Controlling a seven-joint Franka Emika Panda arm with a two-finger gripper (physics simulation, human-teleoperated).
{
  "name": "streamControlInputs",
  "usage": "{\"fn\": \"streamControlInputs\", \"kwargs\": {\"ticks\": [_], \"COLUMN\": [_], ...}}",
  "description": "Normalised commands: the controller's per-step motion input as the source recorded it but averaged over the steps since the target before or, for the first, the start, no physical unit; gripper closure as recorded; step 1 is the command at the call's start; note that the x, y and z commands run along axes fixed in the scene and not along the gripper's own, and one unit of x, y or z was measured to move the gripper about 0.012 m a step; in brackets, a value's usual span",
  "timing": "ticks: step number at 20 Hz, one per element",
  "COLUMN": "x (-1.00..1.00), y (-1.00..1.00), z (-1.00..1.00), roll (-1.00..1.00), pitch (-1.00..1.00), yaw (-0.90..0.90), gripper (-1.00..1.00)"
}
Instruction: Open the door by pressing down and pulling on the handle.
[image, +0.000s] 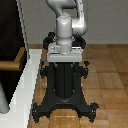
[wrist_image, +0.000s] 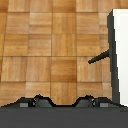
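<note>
Handle (image: 12, 61) sits well apart from the pincer (wrist_image: 64, 102), whose state I cannot tell.

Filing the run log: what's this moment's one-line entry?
door shut | handle untouched | gripper away from handle, over floor
</note>
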Motion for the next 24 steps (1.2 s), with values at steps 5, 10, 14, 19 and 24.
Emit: {"fn": "streamControlInputs", "kwargs": {"ticks": [5,10,14,19,24], "x": [0.00,0.00,0.00,0.00,0.00], "y": [0.00,0.00,0.00,0.00,-0.20], "z": [0.40,0.80,0.75,0.60,0.20], "roll": [0.00,0.00,0.00,0.00,0.00], "pitch": [0.00,0.00,0.00,0.00,0.00], "yaw": [0.00,0.00,0.00,0.00,0.00], "gripper": [-1.00,-1.00,-1.00,-1.00,-1.00]}}
